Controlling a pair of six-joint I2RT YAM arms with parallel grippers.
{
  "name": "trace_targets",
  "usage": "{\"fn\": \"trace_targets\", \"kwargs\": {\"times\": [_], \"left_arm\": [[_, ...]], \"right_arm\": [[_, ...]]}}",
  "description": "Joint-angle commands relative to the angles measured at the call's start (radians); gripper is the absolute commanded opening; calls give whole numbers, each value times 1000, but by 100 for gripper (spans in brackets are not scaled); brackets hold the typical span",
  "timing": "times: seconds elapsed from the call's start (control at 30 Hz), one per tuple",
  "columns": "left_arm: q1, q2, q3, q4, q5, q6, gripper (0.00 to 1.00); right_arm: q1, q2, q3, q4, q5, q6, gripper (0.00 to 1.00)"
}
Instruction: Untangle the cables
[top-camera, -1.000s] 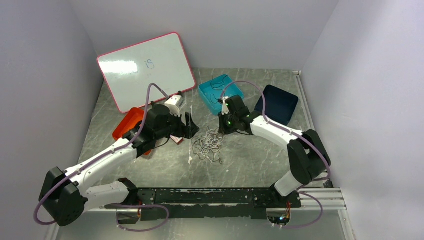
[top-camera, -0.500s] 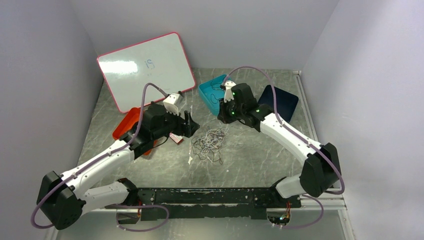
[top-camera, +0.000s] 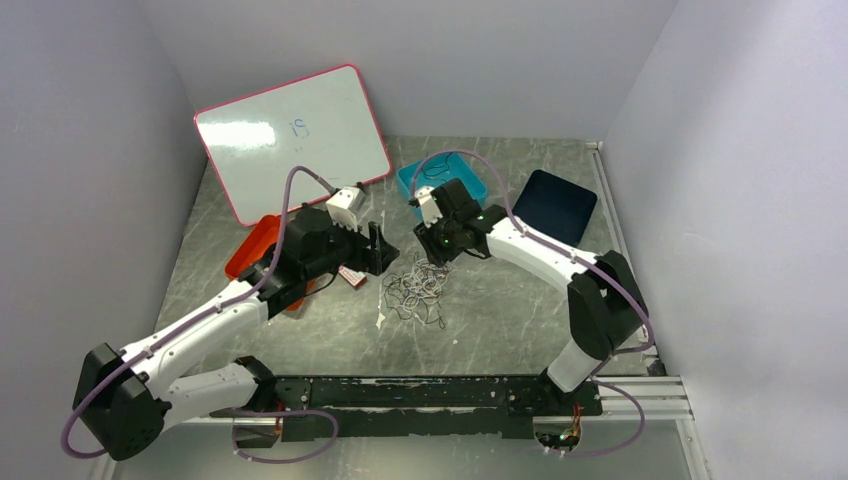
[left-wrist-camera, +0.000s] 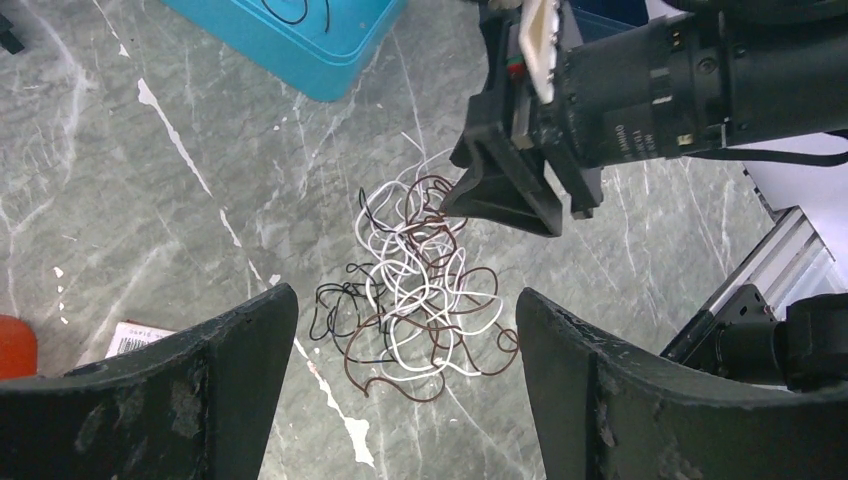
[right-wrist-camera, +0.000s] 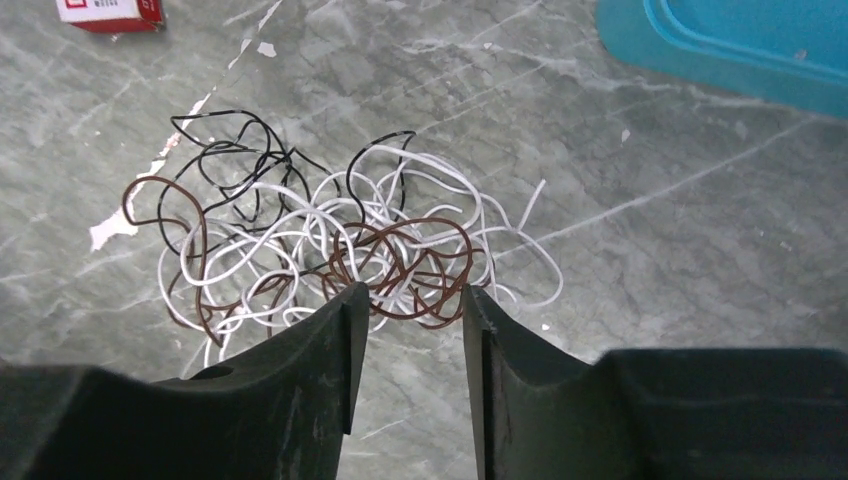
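Leftward, the left gripper (left-wrist-camera: 405, 295) hangs wide apart facing the cables (right-wrist-camera: 300, 240), likely ready to pin strands; the cables lie tangled on the table (top-camera: 500, 310) between the arms; the right gripper (right-wrist-camera: 412, 295), jaws partly apart and empty, hovers over a brown loop.

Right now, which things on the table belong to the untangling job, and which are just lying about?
Job: tangled cables; teal tray, with a black cable inside.
Lying about: whiteboard; orange tray; dark blue tray; small red-and-white box.
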Motion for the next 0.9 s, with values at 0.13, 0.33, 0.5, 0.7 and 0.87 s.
{"fn": "trace_targets", "kwargs": {"times": [0.13,0.33,0.5,0.7,0.87], "left_arm": [[4,-27,19,-18,13,19,85],[4,-42,14,-29,1,19,85],[4,-43,11,-24,6,20,85],[4,-55,8,-29,-14,19,85],[4,-65,8,-37,-25,19,85]], "right_arm": [[22,71,57,19,56,-120,47],[32,67,70,-6,38,-137,47],[43,-6,55,4,39,-113,47],[44,-37,59,-49,51,-117,47],[44,-6,49,-76,35,-128,47]]}}
